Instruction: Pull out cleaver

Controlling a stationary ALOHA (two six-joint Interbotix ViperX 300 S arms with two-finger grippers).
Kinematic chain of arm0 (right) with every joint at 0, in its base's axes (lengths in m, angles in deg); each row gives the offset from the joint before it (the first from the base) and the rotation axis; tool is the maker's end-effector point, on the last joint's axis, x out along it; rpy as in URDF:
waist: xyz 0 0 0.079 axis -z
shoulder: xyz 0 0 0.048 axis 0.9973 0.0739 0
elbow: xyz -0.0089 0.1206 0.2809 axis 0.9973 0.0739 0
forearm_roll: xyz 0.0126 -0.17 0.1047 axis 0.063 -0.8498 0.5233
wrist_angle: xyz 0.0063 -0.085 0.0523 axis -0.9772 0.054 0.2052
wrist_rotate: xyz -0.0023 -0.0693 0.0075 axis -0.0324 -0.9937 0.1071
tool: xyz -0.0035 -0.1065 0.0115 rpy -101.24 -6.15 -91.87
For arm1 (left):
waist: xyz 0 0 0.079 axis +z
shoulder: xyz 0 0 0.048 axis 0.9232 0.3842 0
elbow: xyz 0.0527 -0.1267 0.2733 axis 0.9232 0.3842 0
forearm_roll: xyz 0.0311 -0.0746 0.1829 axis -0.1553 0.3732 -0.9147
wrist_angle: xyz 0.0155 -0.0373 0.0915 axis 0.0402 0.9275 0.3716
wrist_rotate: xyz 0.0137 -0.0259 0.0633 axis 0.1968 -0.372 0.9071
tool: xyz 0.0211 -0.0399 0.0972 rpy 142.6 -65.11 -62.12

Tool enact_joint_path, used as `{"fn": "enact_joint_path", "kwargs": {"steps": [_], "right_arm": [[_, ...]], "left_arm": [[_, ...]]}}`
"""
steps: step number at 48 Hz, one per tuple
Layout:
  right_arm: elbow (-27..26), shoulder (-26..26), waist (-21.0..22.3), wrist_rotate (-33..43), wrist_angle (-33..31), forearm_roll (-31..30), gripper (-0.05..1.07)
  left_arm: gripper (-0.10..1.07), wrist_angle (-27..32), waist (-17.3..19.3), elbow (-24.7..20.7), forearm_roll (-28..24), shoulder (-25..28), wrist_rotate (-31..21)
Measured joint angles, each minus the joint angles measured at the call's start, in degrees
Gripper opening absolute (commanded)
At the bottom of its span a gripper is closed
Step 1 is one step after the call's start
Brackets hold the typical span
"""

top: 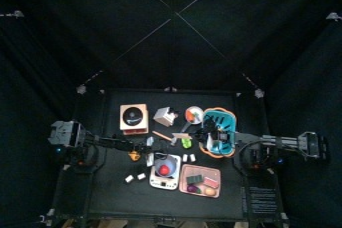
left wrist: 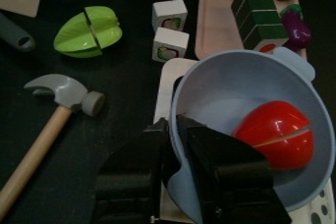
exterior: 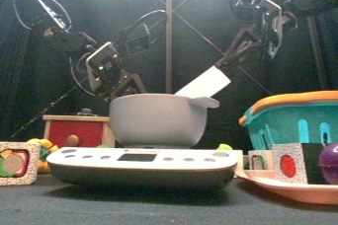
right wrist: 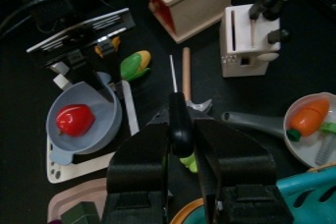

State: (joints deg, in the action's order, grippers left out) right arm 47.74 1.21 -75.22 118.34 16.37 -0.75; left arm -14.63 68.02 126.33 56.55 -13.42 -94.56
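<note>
My right gripper [right wrist: 176,135] is shut on the handle of the cleaver [right wrist: 172,83], whose thin blade shows edge-on in the right wrist view. The cleaver is clear of the white knife block [right wrist: 250,33], which holds other black-handled knives. In the front view the white blade [exterior: 201,83] slants down from my right gripper [exterior: 246,43] behind the grey bowl [exterior: 161,120]. My left gripper [left wrist: 178,135] hovers with its jaws close together above the rim of the grey bowl [left wrist: 223,81], which holds a red tomato [left wrist: 277,135].
The bowl stands on a white scale [exterior: 138,162]. A hammer [left wrist: 59,92], a green pepper half [left wrist: 89,29] and two small white blocks [left wrist: 167,28] lie near it. A teal basket [exterior: 297,120], a wooden box [exterior: 77,128] and a pink tray [exterior: 310,185] stand around.
</note>
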Motion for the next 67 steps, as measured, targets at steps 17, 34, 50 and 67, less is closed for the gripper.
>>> {"fn": "enact_joint_path", "kwargs": {"steps": [17,34,50,67], "right_arm": [[0.09,0.0,0.0,0.0,0.0,0.09,0.5],[0.09,0.0,0.0,0.09,0.0,0.44,0.5],[0.53,0.0,0.0,0.09,0.0,0.88,0.5],[0.62,0.09,0.0,0.0,0.0,1.14,0.51]], "left_arm": [[0.4,0.09,-0.18,-0.09,2.64,-0.09,-0.09],[0.4,1.76,-1.23,0.0,9.58,-1.05,0.0],[0.4,6.94,-1.58,-0.62,13.18,-1.58,-0.09],[0.4,7.03,-1.58,-0.62,12.13,-1.49,-0.09]]}}
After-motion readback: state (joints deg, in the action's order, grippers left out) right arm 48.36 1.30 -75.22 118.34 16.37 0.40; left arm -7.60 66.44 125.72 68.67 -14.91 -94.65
